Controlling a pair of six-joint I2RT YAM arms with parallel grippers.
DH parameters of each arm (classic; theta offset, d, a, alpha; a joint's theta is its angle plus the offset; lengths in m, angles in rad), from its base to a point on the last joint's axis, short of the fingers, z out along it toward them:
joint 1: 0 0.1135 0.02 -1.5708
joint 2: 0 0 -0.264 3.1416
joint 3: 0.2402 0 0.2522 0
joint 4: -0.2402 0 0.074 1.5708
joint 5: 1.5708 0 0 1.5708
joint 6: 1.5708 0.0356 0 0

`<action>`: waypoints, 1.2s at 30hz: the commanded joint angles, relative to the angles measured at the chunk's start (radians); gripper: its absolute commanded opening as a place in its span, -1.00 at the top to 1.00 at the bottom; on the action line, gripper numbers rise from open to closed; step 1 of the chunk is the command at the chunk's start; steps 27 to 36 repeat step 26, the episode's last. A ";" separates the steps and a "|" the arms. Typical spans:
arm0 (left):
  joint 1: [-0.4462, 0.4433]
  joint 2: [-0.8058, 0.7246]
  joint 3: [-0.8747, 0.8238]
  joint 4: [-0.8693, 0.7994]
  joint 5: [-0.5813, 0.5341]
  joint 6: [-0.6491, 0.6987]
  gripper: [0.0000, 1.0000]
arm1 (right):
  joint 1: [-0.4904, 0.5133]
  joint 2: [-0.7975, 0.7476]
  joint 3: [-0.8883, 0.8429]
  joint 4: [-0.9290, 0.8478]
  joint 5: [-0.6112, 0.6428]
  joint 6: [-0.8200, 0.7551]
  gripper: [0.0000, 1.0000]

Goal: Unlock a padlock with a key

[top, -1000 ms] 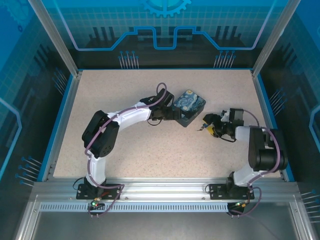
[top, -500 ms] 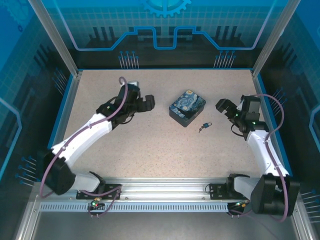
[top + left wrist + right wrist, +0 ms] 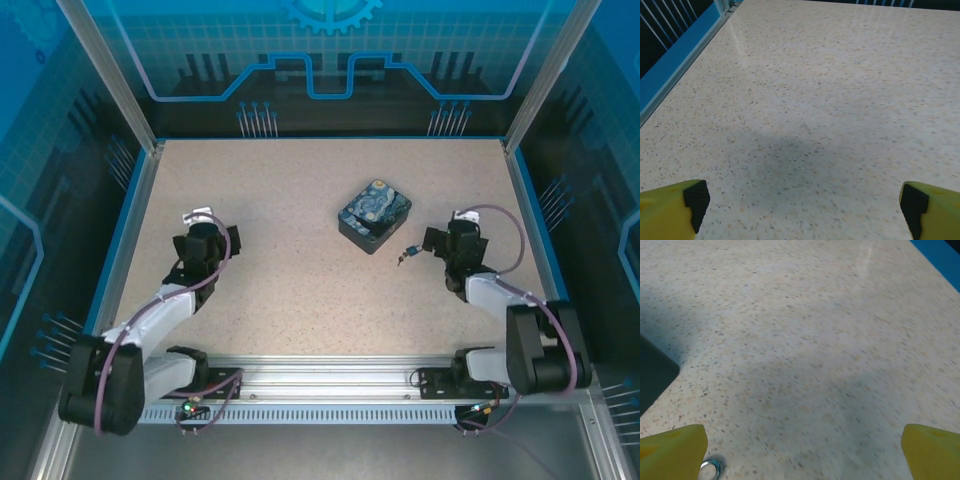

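Blue padlock [image 3: 410, 249] and key [image 3: 400, 259] lie together, ungripped, just near-right of the box [image 3: 374, 213]. Too small to tell if the shackle is sprung, so I log the unlock as unconfirmed. Right gripper [image 3: 803, 437], right of the box, is spread wide and empty. Left gripper [image 3: 803, 202], well left of it, likewise touches nothing.

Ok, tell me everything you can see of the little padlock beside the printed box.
The tiny blue metal padlock lies flat on the speckled beige table. It sits just off the near right corner of the dark swirl-printed box, apart from it. The open right gripper points at it from the right without touching it. It is too small to tell whether its shackle is open or shut.
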 commanded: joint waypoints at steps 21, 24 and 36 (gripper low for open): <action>0.111 0.399 -0.053 0.652 0.286 0.087 -0.98 | -0.013 0.175 -0.030 0.419 -0.261 -0.230 -1.00; 0.111 0.400 -0.054 0.654 0.286 0.087 -0.98 | -0.015 0.175 -0.037 0.435 -0.270 -0.234 -1.00; 0.111 0.399 -0.057 0.660 0.284 0.089 -0.98 | -0.011 0.175 -0.038 0.436 -0.267 -0.235 -1.00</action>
